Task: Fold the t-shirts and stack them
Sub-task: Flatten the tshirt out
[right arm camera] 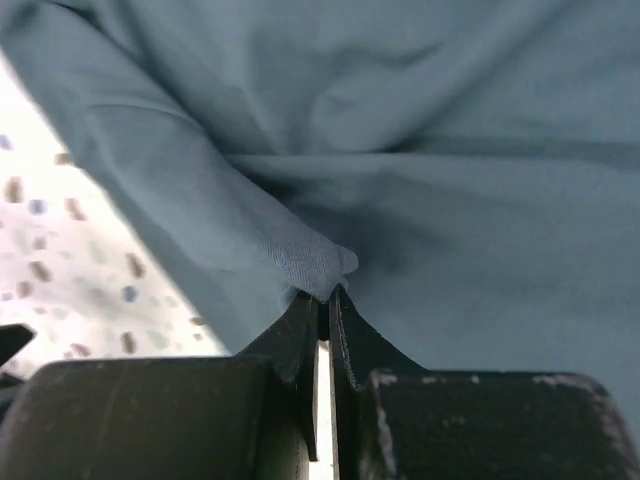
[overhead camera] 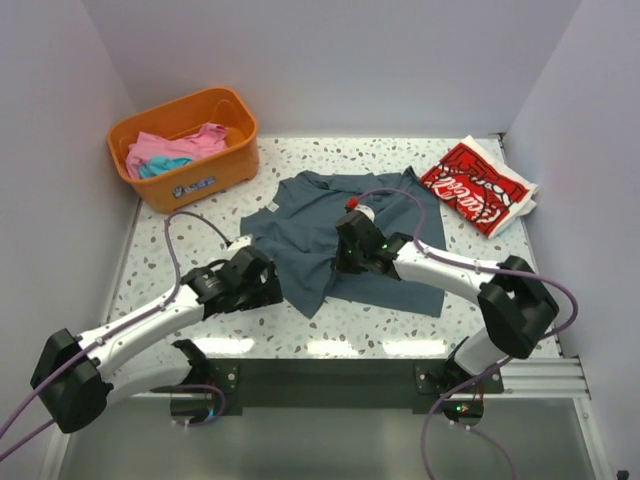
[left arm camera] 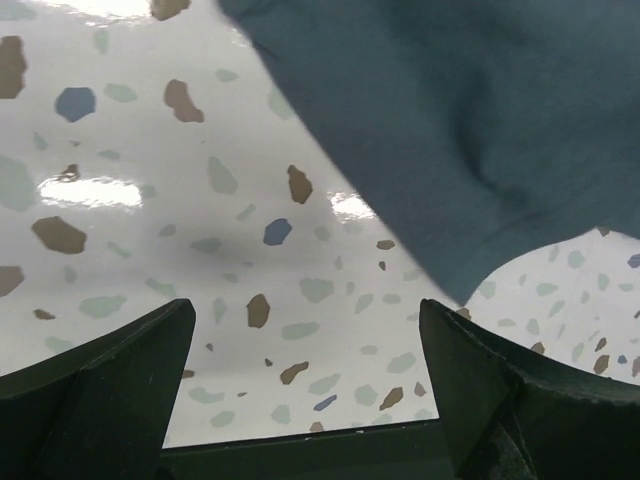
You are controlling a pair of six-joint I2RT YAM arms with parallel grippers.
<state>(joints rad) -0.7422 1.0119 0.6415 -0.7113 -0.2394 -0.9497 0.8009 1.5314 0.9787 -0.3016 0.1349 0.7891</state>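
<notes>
Two garments, a pink t-shirt (overhead camera: 205, 137) and a turquoise t-shirt (overhead camera: 150, 168), lie in the orange basket (overhead camera: 225, 165) at far left. Left gripper (left arm camera: 305, 340): jaws wide, empty, low over bare tabletop (left arm camera: 150, 200), just beside the slate-blue t-shirt (overhead camera: 310, 225), which lies crumpled at centre. Right gripper (right arm camera: 322, 300): jaws closed on a thin pinch of that shirt's cloth.

Risk: the pinch is shallow and may slip out under pull. With only one hold, the shirt may bunch instead of folding. Dragged cloth may also disturb the red t-shirt (overhead camera: 478, 187), apparently folded, nearby at right.
</notes>
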